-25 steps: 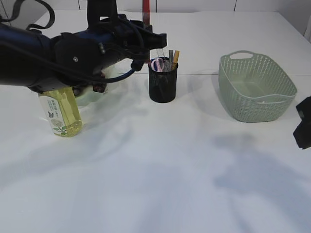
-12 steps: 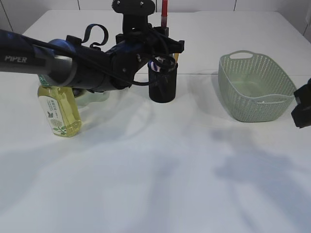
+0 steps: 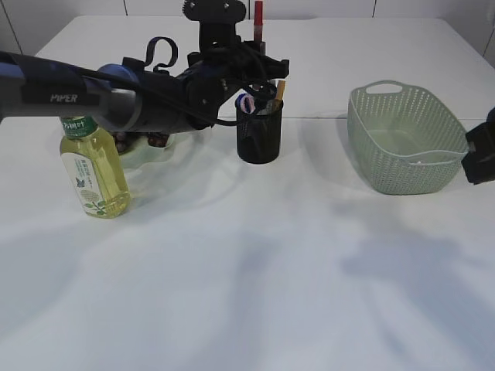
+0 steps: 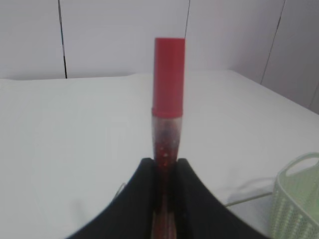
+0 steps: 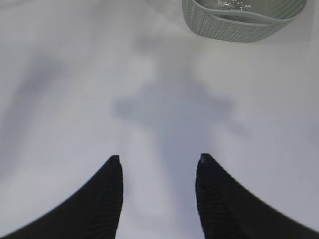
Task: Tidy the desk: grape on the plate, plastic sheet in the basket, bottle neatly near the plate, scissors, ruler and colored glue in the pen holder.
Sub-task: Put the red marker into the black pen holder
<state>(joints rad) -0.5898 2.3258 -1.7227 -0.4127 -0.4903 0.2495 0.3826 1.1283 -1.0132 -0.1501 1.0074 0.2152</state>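
My arm (image 3: 77, 97) reads "PIPER"; bottle (image 3: 94, 171) label unreadable. Left pincer (image 4: 166, 172) grips the red-capped glue (image 4: 168, 94); right pincer (image 5: 158, 162) wide, empty.

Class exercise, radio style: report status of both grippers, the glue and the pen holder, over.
Left gripper shut on the colored glue, upright above the pen holder. Right gripper open, empty, over bare table near the basket. Scissors and ruler already in holder; nothing blocking.

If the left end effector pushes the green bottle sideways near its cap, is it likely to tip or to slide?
The bottle is tall and narrow, so a high push would probably tip it. It looks nearly full, hence likely heavy, and may resist sliding on the white cloth.
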